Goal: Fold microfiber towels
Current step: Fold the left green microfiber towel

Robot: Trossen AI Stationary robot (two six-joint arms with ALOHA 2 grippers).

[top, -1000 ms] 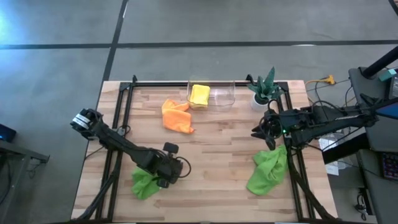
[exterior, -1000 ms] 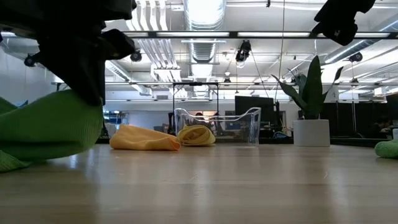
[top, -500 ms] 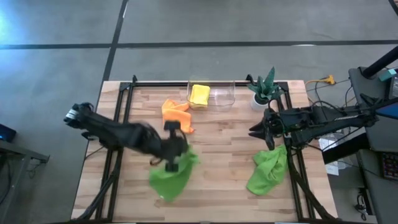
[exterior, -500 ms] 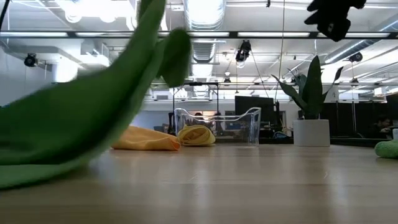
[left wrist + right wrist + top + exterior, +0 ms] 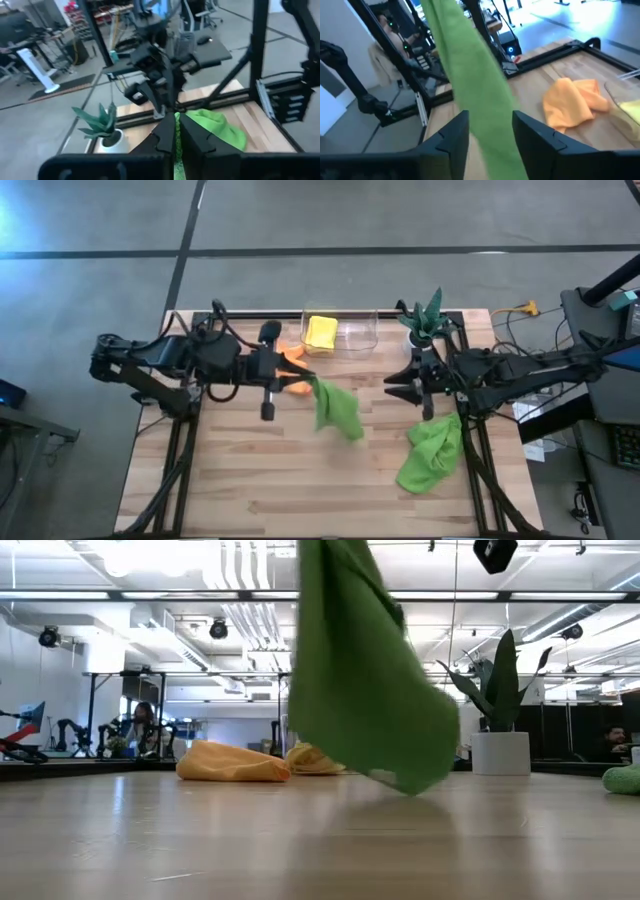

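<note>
Lime towel (image 5: 337, 409) hung over mid table, beside the clear bin (image 5: 341, 331), pinched in left fingers (image 5: 300, 384). From low: dangled clear of the table (image 5: 320, 840). Right wrist: right fingers (image 5: 490, 131) parted, empty. Probably mid-spread; next, grab the free corner.

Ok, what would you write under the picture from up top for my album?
The left gripper dangles a lime green towel above the table while the right gripper waits, open.
</note>
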